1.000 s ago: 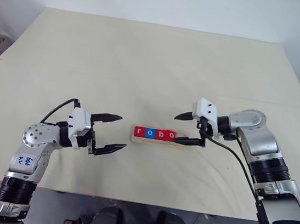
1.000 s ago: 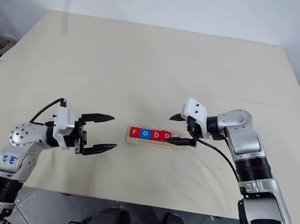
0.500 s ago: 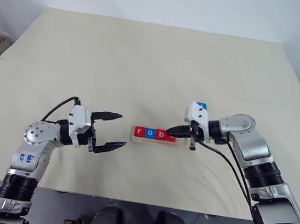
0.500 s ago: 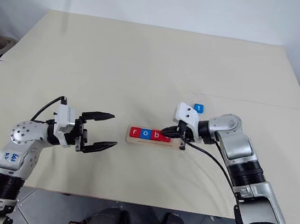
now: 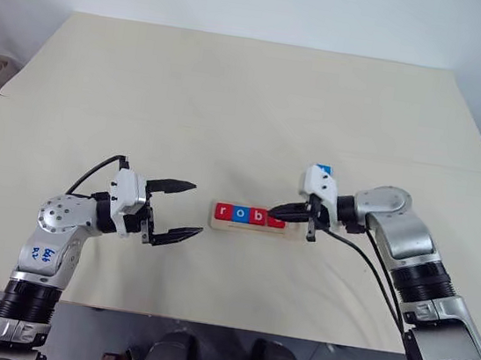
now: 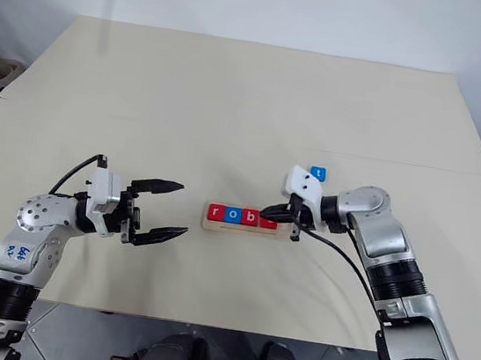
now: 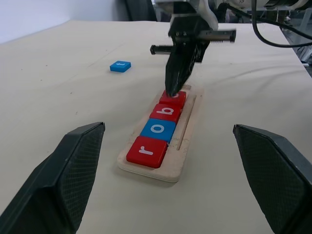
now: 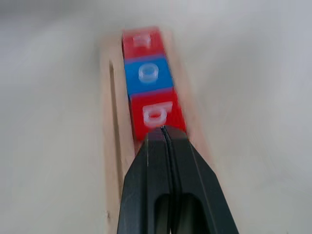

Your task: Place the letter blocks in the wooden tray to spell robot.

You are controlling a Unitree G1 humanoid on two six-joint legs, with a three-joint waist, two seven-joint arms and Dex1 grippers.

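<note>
right gripper has shut over four blocks in tray; one blue block outside; left gripper open.

White lowercase letters are read on the letter blocks in the wooden tray: "r" on a red block, "o" on a blue block and "b" on a red block. A "t" is seen on a blue block lying apart on the table. Blue handwritten marks on the left arm cannot be made out.
</note>
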